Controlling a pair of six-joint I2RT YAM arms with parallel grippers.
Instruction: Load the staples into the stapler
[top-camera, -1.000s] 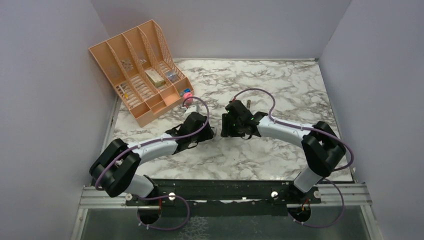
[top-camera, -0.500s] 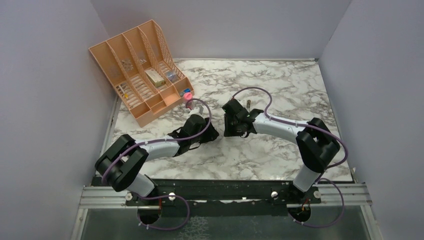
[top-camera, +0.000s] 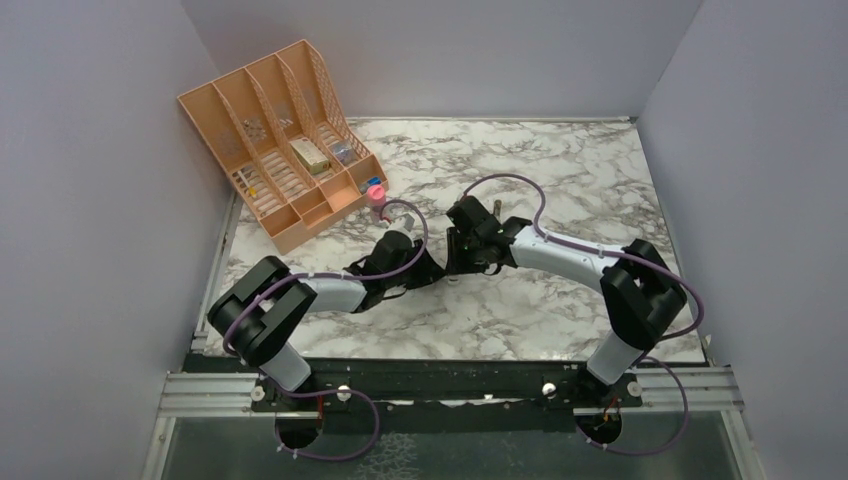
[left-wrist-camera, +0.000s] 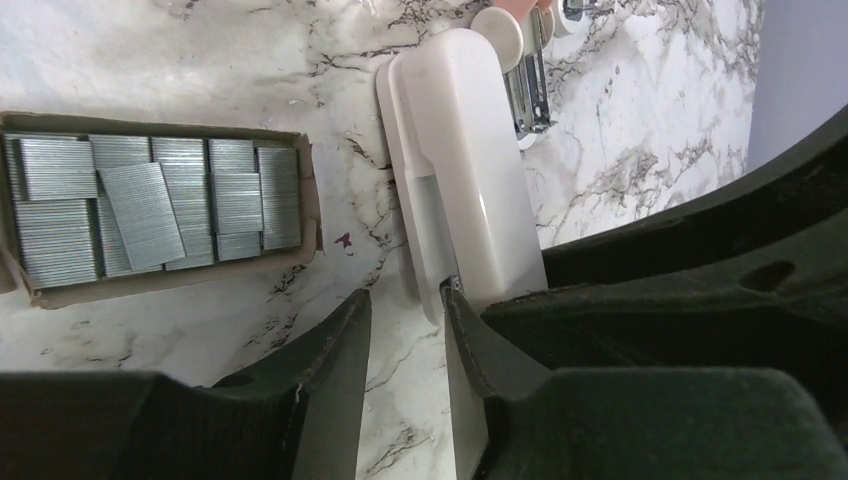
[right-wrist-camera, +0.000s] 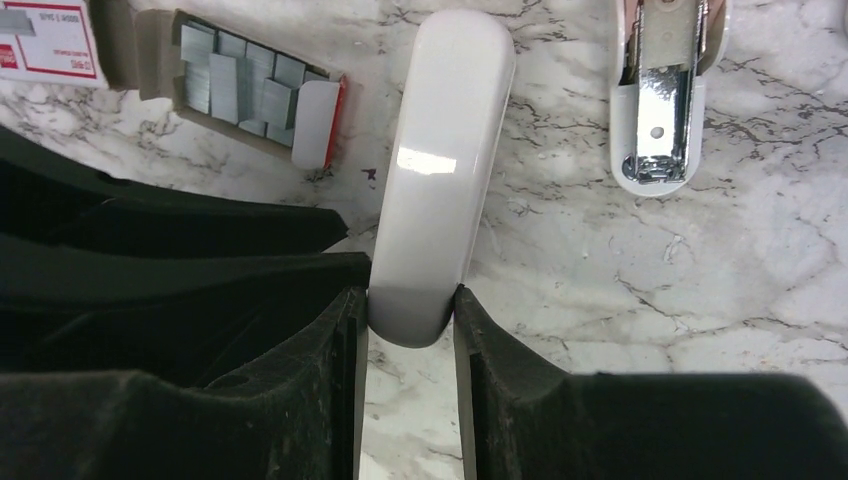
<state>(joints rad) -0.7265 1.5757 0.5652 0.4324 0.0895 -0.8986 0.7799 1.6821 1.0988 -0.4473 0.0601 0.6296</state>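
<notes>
Staples (left-wrist-camera: 235, 200) lie at nine o'clock of the stapler (right-wrist-camera: 440, 170) our right fingers (right-wrist-camera: 490, 370) clench. Our left fingers (left-wrist-camera: 335, 370) are closing beside the stapler.

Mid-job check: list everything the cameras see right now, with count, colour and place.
staplers: at least two, white, the held one closed at the table's middle; another lies open beside it.
staples: many strips, silvery grey, in the tray.
tray: one, grey-brown, on the table beside the stapler.
sleeve: one, red and white, next to the tray.
organizer: one, peach, far left corner.
box: one, yellowish, inside the organizer.
bottle: one, pink cap, at the organizer's near right corner.
table: one, white-grey marble.
left tool: black, closing, by the lid's end.
right tool: black, clamped on the lid's end.
</notes>
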